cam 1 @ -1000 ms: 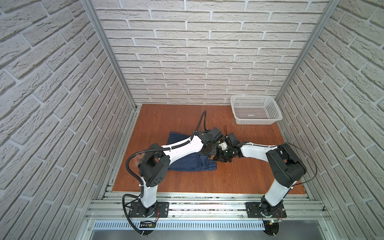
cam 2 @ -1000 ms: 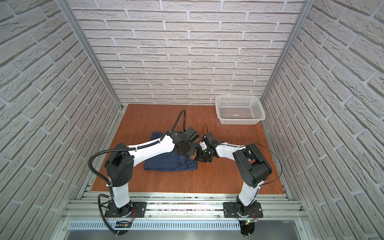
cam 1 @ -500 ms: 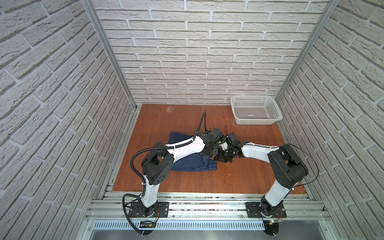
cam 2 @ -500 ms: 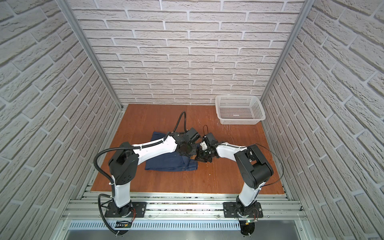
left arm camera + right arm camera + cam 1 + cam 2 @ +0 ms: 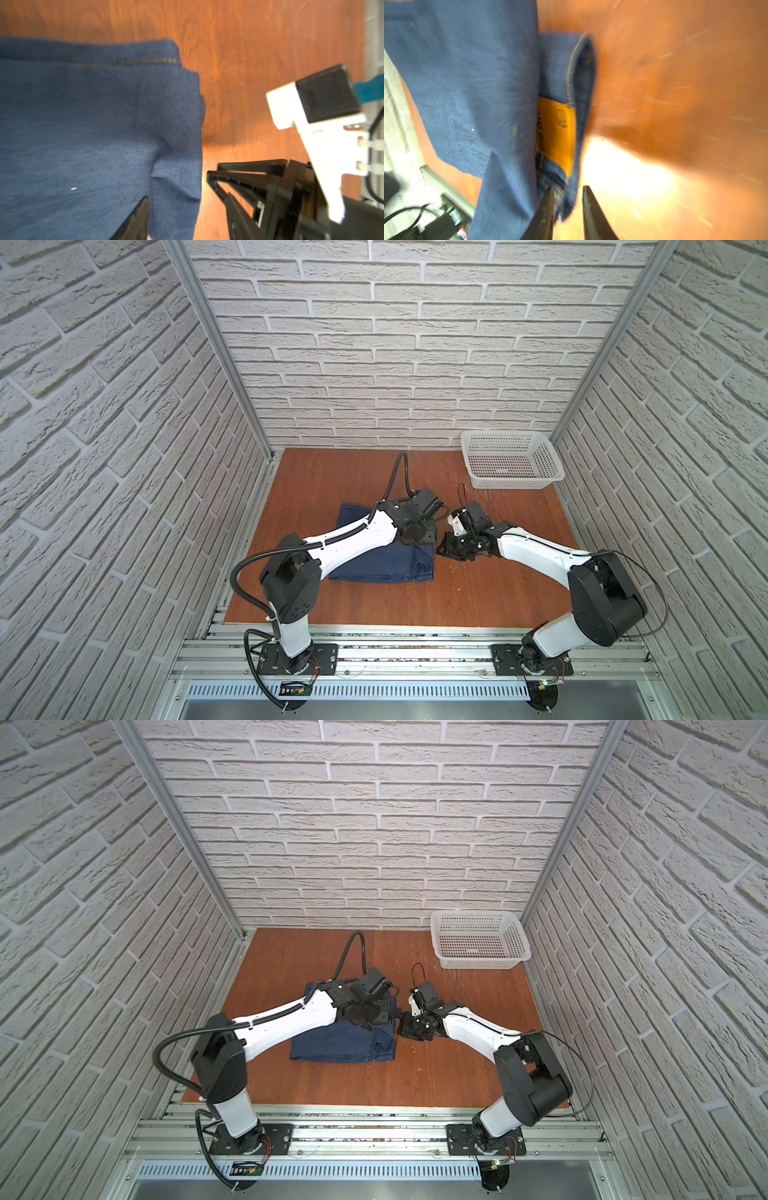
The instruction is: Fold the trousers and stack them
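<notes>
The trousers [image 5: 382, 562] [image 5: 345, 1044] lie folded in a dark blue rectangle on the wooden table, in both top views. My left gripper [image 5: 417, 539] [image 5: 370, 1019] hangs over their right end. In the left wrist view it [image 5: 188, 207] is open, with the denim [image 5: 93, 124] edge loose between the fingers. My right gripper [image 5: 442, 549] [image 5: 404, 1027] sits at the trousers' right edge. In the right wrist view its jaws [image 5: 568, 199] stand a little apart around the waistband edge near the tan patch [image 5: 556, 133], with a gap beside the cloth.
A white perforated basket [image 5: 515, 485] [image 5: 478, 965] stands at the back right corner of the table [image 5: 332, 472]. Brick-pattern walls close in three sides. An aluminium rail [image 5: 415, 649] carrying both arm bases runs along the front edge. The two grippers are close together.
My left gripper has opened and let go of the denim. The right gripper's jaws have parted slightly at the waistband edge. The folded trousers stay in place.
</notes>
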